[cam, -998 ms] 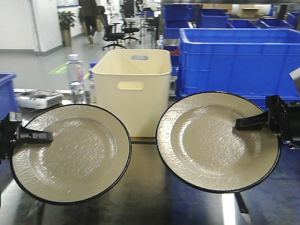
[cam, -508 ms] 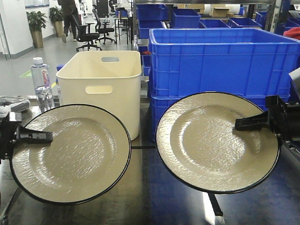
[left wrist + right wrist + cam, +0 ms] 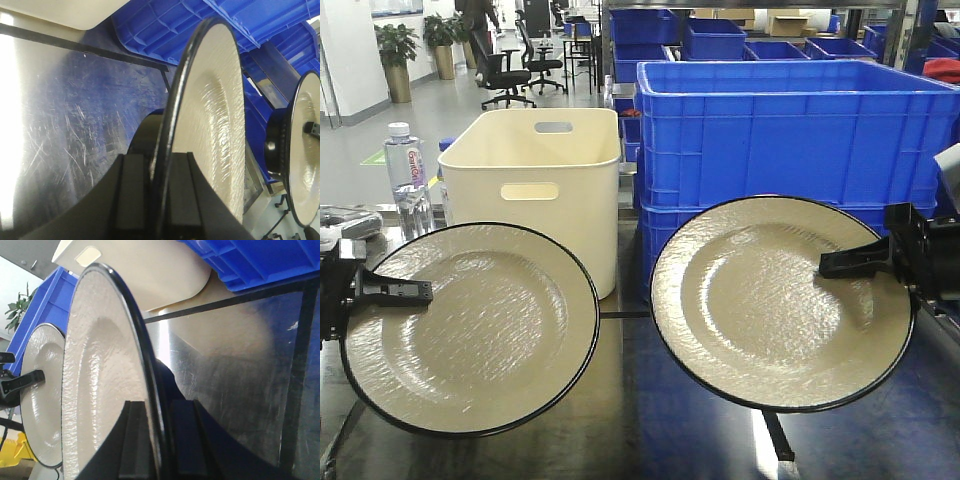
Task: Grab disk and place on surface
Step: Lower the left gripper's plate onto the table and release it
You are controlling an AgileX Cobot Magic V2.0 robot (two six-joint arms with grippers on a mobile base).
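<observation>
Front: my left gripper (image 3: 382, 291) and right gripper (image 3: 855, 262) each clamp a rim, left plate (image 3: 470, 330) and right plate (image 3: 780, 305) aloft over the tabletop (image 3: 620, 420). Both wrist views: jaws closed on thin black edges (stiff, glazed, probably slippery and breakable), the rim being the only hold

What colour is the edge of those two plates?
Black: a thin rim around each cream plate, clearest in the front-facing view.

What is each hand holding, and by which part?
The left hand pinches the left disk by its outer left rim. The right hand pinches the right disk by its outer right rim.
</observation>
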